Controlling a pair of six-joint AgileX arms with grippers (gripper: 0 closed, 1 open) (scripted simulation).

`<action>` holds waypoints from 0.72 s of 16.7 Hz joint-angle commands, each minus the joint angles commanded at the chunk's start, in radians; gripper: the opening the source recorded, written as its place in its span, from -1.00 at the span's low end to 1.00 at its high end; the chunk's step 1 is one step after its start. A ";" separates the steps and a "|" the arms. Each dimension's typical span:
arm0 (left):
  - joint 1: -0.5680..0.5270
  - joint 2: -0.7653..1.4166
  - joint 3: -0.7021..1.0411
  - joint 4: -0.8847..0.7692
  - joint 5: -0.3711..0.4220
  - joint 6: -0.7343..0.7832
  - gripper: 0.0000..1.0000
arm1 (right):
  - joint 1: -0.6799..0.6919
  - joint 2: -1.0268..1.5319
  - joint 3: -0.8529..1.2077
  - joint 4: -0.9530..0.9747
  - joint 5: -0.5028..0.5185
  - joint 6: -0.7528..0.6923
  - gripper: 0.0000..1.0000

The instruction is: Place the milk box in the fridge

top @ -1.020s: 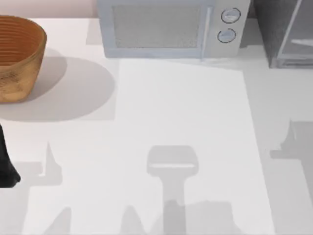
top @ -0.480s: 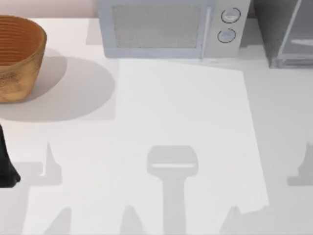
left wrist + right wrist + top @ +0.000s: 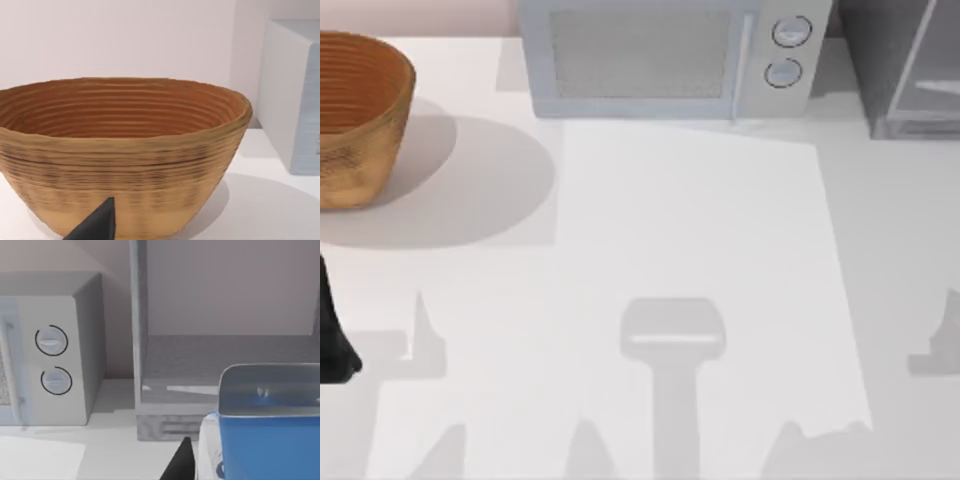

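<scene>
Blue carton, the milk box (image 3: 265,440), sits close under the right wrist camera with the fridge's (image 3: 225,370) open shelf just beyond it and the microwave (image 3: 50,355) beside that; probably light and stiff-walled but crushable, with smooth sides likely to slip, so a moderate squeeze across two flat faces at mid-height suits it best. One dark finger (image 3: 181,462) of the right pincer lies against the carton's side, so it looks held, though I cannot tell how firmly. Left pincer (image 3: 97,226) is parked by the woven basket (image 3: 120,165) at the counter's (image 3: 670,230) left, its opening impossible to judge.

Overhead top view and right wrist view share the microwave (image 3: 665,60) (image 3: 47,347).
</scene>
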 joint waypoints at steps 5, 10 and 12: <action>0.000 0.000 0.000 0.000 0.000 0.000 1.00 | -0.040 0.261 0.156 0.185 -0.033 -0.003 -1.00; 0.000 0.000 0.000 0.000 0.000 0.000 1.00 | -0.092 0.750 0.347 0.428 -0.097 -0.002 -1.00; 0.000 0.000 0.000 0.000 0.000 0.000 1.00 | -0.117 0.972 0.426 0.528 -0.123 0.002 -1.00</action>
